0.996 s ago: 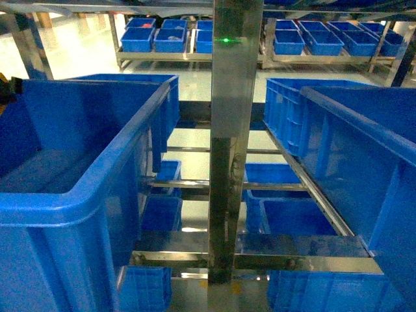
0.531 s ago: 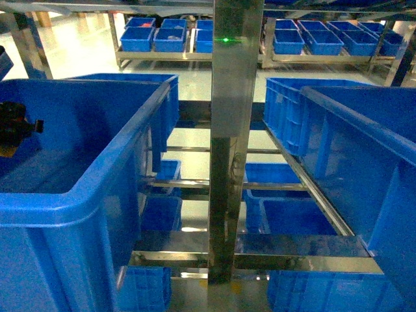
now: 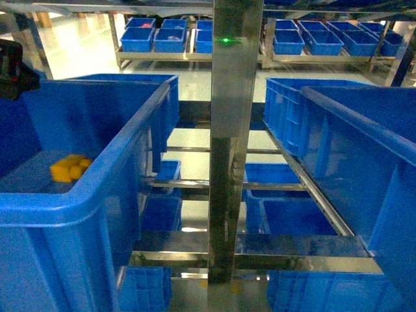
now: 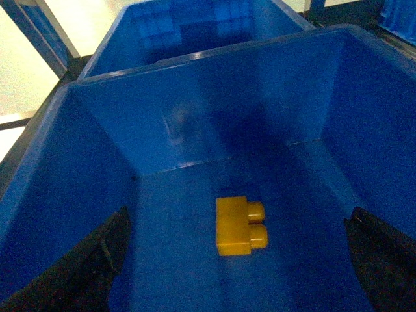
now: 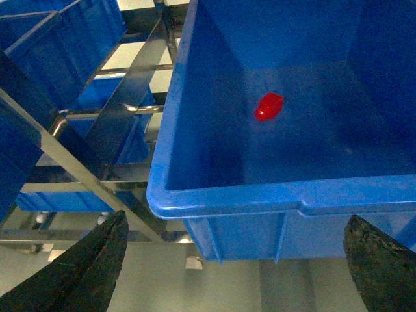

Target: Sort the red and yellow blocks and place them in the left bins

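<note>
Yellow block (image 4: 239, 225) on left bin (image 4: 104, 169) floor, left gripper (image 3: 13, 68) cut off

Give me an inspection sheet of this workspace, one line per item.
Surface: steel rack holding blue crates on several levels.
Job's things: yellow block lies on its side on the floor of the left bin; red block lies on the floor of another blue crate, seen under the right wrist.
Clutter: nothing seen.
Grippers: left gripper open above the left bin, empty; right gripper open, empty, over the crate's near rim.
Cables: nothing seen.
Surroundings: more racks of small blue crates across a pale floor.
</note>
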